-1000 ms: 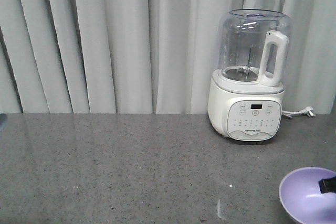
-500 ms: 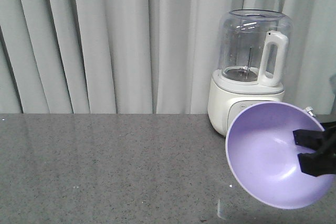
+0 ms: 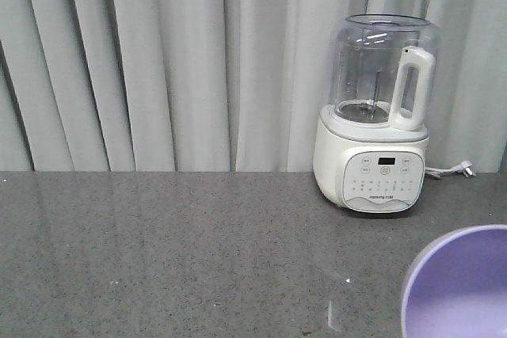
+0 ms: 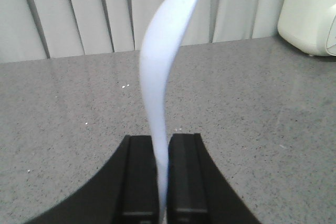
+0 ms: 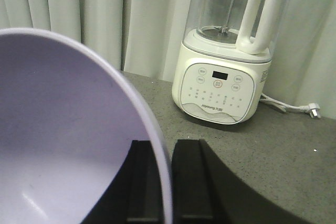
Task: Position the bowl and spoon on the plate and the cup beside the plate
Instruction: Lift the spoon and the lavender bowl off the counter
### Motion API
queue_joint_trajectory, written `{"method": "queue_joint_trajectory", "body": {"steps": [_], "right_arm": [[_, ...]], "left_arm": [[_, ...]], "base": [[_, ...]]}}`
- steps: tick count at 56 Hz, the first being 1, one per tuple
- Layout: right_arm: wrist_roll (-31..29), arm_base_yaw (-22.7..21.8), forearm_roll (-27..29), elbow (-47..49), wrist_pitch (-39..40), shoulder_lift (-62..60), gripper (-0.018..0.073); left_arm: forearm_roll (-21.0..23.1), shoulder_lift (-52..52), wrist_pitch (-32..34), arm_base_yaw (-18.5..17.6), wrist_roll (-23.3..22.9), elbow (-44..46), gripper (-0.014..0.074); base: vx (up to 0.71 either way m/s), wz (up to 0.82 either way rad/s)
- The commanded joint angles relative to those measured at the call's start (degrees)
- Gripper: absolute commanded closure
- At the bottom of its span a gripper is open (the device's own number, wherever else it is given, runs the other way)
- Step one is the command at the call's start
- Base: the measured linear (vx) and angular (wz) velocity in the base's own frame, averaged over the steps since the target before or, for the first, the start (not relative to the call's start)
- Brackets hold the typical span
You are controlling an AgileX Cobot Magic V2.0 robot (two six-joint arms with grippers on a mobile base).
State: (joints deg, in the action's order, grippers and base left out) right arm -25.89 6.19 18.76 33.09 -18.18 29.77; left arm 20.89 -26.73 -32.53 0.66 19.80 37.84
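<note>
Right wrist view: right gripper is pinching the bowl by its rim, bowl tilting, near the blender. Left gripper is clamping the spoon upright over the counter. Plate and cup aren't showing in any view. Risk: the thin rim pinch is inviting the bowl to swing or slip, and the spoon could be pivoting between the jaws.

Print on the blender (tiny) is unreadable.
</note>
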Motion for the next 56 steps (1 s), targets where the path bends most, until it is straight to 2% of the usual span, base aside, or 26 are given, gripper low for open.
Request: {"method": "queue_joint_trajectory", "body": {"steps": [1,56], "right_arm": [[-1.0,0.1,-1.0,0.8,7.1,-1.5,0.0568],[-0.7,0.1,-0.6,0.8,6.1,-2.3,0.0568]], "left_arm": [[4.3,-0.6,6.0,-0.5,2.4,1.4,0.0596],[4.6,-0.5,5.7,-0.4,2.4,1.4,0.0596]], "base": [[0.00,0.00],[-0.01,0.01]]}}
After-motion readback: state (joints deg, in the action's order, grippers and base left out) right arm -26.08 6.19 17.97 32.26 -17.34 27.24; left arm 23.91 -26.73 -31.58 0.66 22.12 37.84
